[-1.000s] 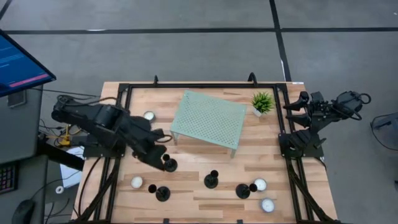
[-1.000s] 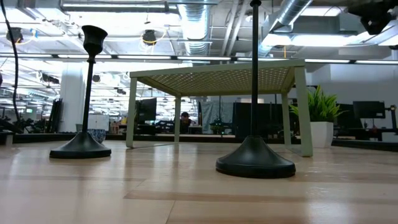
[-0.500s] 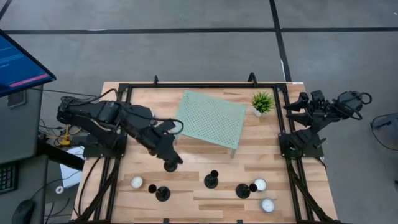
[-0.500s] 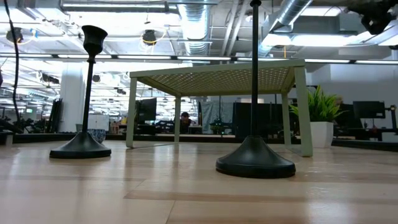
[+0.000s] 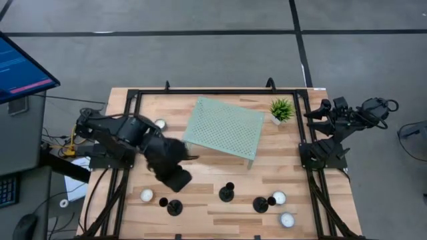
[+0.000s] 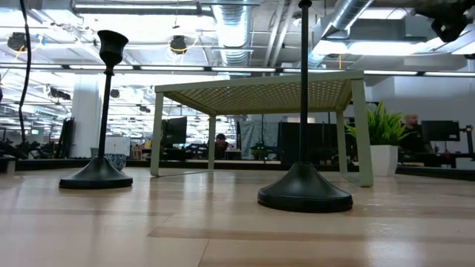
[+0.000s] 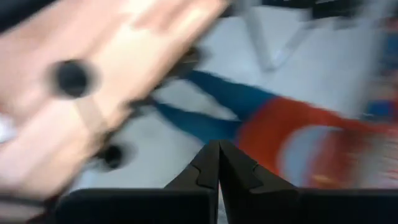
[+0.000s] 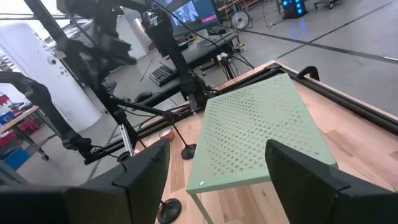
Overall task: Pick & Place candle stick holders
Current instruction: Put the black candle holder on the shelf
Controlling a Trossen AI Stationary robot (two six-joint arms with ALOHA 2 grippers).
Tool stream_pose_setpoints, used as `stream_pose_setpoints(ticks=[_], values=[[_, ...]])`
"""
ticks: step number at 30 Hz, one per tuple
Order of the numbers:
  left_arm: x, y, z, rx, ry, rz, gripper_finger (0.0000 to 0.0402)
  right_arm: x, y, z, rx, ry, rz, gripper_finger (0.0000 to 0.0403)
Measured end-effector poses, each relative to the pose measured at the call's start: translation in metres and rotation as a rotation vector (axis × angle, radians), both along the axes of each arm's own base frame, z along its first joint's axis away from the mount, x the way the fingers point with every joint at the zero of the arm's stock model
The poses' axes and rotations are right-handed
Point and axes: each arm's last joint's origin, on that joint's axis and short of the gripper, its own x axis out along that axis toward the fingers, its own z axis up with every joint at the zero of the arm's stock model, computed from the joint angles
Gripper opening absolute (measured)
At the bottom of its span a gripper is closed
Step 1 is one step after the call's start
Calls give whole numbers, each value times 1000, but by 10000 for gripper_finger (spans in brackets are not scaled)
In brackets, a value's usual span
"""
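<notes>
High view: the left gripper [image 5: 177,179] is being held high over the near-left boards. In the left wrist view its fingers are being shown pressed together with nothing between them, so whether anything is being gripped cannot be told.

A pick is being judged as the step in hand. A confirmed grasp on a stem, then a clean lift, is being called for next.

Three candle stick holders are being counted near the front edge: left holder [image 5: 174,207], middle holder [image 5: 227,193], right holder [image 5: 260,204]. A fourth is possibly being hidden under the gripper.

Four tealights are being counted, starting at the first tealight [image 5: 146,195], along with one green mesh stand [image 5: 223,128] and one plant [image 5: 281,109].

The right gripper [image 5: 325,112] is being held off the far-right edge, fingers apart.
</notes>
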Motion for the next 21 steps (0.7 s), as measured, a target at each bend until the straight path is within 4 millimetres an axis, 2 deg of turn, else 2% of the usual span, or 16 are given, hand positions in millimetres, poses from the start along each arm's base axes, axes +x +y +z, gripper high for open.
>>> stream_pose_setpoints(ticks=[3, 7, 17, 21], values=[[-11, 0, -10, 96, 110, -5, 4, 0, 0, -2, -10, 16, 0, 256], [-10, -1, -11, 96, 99, -14, 21, 0, 0, -3, -18, 28, 0, 256], [3, -7, 2, 16, -92, -38, 141, -1, -1, -8, -50, 77, 0, 256], [10, -8, 10, -19, -203, -34, 173, -2, -1, -11, -66, 102, 0, 256]])
